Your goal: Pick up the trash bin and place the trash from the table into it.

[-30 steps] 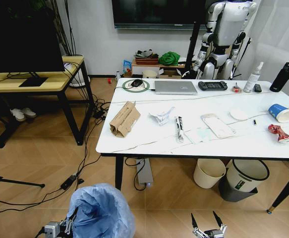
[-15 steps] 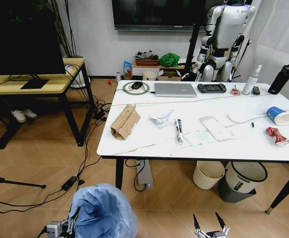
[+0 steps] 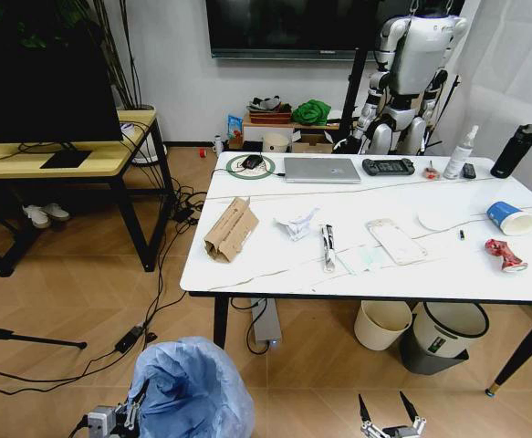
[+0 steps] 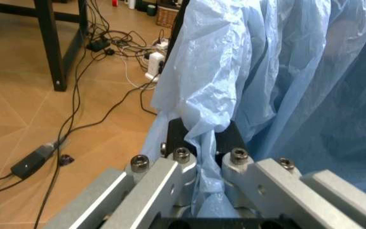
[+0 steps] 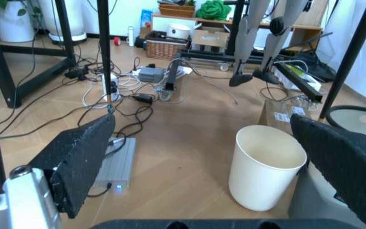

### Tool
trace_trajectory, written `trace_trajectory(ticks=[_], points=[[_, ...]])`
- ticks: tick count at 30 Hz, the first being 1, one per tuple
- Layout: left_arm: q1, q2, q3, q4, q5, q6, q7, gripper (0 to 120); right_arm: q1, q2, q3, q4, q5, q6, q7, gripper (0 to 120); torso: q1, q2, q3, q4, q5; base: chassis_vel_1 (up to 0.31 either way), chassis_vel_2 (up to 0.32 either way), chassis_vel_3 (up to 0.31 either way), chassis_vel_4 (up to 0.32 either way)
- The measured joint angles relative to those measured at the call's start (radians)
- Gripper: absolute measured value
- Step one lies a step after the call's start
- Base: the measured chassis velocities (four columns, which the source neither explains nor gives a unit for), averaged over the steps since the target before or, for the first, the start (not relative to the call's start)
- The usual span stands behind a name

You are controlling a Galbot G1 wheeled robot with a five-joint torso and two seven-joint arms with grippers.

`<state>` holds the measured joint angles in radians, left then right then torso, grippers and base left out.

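The trash bin [image 3: 191,388], puffy with its light-blue bag [image 4: 285,71], hangs low at my left, short of the table [image 3: 275,274]. My left gripper [image 3: 130,415] is shut on the bin's bagged rim, and the left wrist view shows the plastic pinched in that gripper [image 4: 201,138]. My right gripper [image 3: 389,418] is open and empty low at my right; its pads [image 5: 81,162] stand wide apart. Trash lies on the table: a torn cardboard box [image 3: 230,229], crumpled white paper [image 3: 297,222], a wrapper [image 3: 327,246], a clear plastic pack [image 3: 394,240], a blue cup [image 3: 508,218] and a crushed red can [image 3: 504,255].
A silver laptop [image 3: 322,169], a black bottle [image 3: 509,151] and a spray bottle [image 3: 460,152] stand along the table's far side. Under it are a cream bucket [image 3: 383,324] and an open white bin set in a grey one. A wooden desk [image 3: 65,155] stands left, with cables [image 3: 147,310] across the floor.
The whole head view has shifted slightly, so the camera moved: the table sits a little lower in view. My left gripper still holds the bin and the right stays open.
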<state>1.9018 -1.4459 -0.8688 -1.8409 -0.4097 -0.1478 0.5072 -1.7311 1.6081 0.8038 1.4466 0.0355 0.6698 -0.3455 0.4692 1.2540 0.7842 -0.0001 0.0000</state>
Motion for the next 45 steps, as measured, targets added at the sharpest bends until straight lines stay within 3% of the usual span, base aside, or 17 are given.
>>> trace_trajectory(ticks=[45], points=[[-0.016,0.001,0.005,0.013,-0.019,0.009,0.006,0,0.022,0.0,-0.005,-0.017,0.001,-0.006,-0.002,100,0.116,0.257,0.141,0.0,0.0,0.0,0.0,0.0,0.0]])
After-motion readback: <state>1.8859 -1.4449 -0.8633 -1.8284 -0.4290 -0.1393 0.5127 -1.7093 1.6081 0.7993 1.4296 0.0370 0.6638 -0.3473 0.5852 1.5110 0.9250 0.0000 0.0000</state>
